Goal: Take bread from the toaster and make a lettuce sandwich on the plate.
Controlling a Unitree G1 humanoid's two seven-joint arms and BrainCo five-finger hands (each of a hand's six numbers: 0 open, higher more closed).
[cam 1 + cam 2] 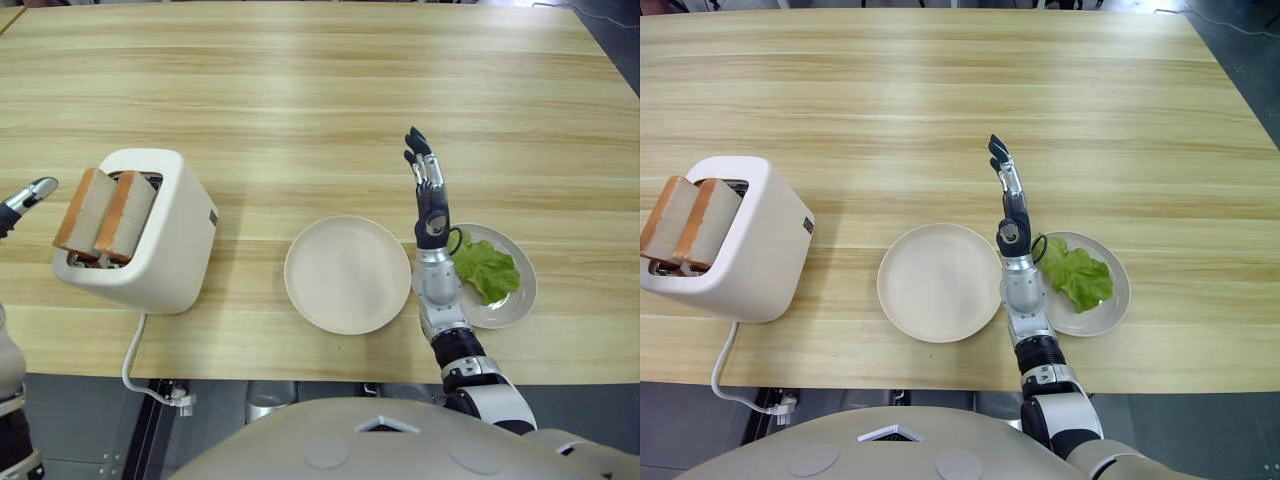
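Bread, two slices in the left eye view, stands in the toaster near the table's front left corner. The left hand sits just beside it, and its grip cannot be told. In the right eye view the right hand, stretched straight and empty, stands between the plate and the lettuce on its dish by the front edge.
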